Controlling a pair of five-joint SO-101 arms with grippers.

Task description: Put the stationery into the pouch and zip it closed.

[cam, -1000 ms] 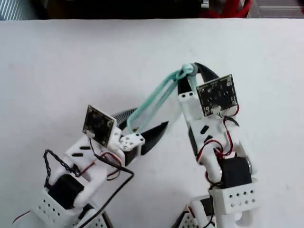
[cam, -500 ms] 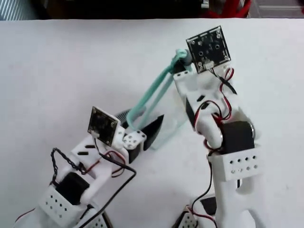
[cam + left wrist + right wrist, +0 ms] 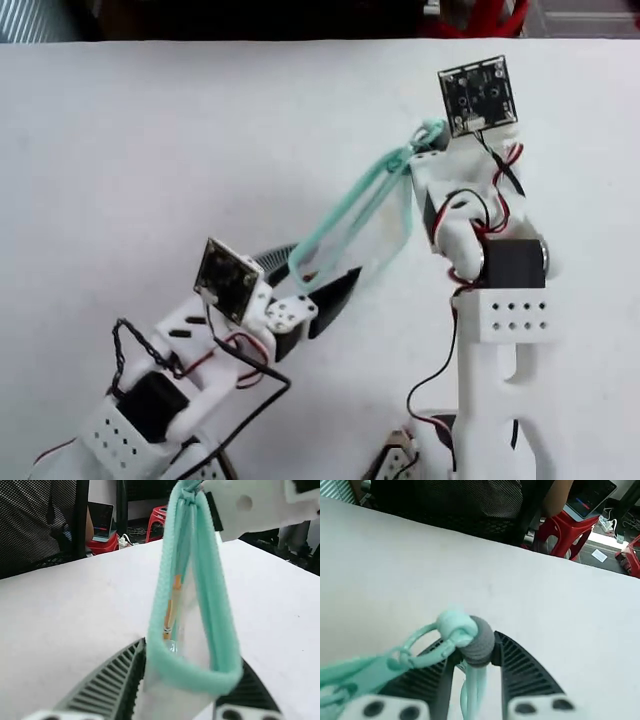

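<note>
A clear pouch (image 3: pixel 372 222) with mint-green zipper trim hangs stretched between the two arms above the white table. My left gripper (image 3: pixel 318 288) is open around its near end; the left wrist view has the trim (image 3: pixel 172 605) running up from the gripper (image 3: pixel 190 680). The two mint bands stand apart by the left gripper and meet at the far end. An orange stationery item (image 3: pixel 176 592) lies inside the pouch. My right gripper (image 3: pixel 425 150) is shut on the zipper pull, a grey bead (image 3: pixel 479 641) tied to a mint cord knot (image 3: pixel 452 625), held in the gripper (image 3: pixel 475 655).
The white table (image 3: pixel 130 150) stretches wide to the left and behind the arms. Red stools (image 3: pixel 565 535) and a mesh chair (image 3: pixel 460 500) stand beyond the far table edge. Loose black and red cables (image 3: pixel 240 370) hang by the left arm's base.
The right arm has swung right and toward the table's far side, pulling the zipper pull with it. The pouch is drawn out longer. The left gripper has shifted slightly nearer and rightward, still open.
</note>
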